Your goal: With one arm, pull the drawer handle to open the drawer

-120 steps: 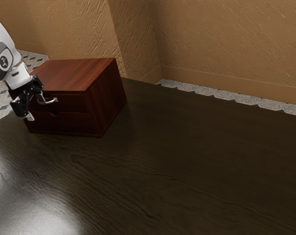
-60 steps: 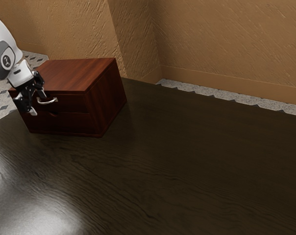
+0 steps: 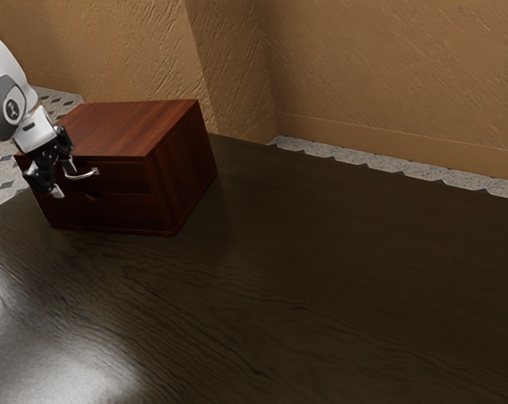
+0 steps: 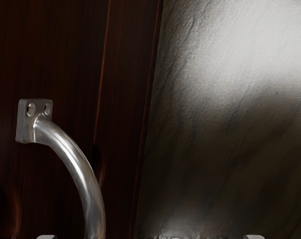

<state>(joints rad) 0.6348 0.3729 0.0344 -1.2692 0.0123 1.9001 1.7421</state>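
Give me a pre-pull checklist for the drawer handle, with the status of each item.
1. Gripper level with the handle of the upper drawer: ok.
2. Handle running in between the fingers, per the wrist view: ok.
3. Fingers clamped on the handle: not ok, the gripper is open.
4. Mounting plate sits flat on the drawer front: ok.
5. Drawer at its start position: ok, it looks shut and flush with the cabinet.
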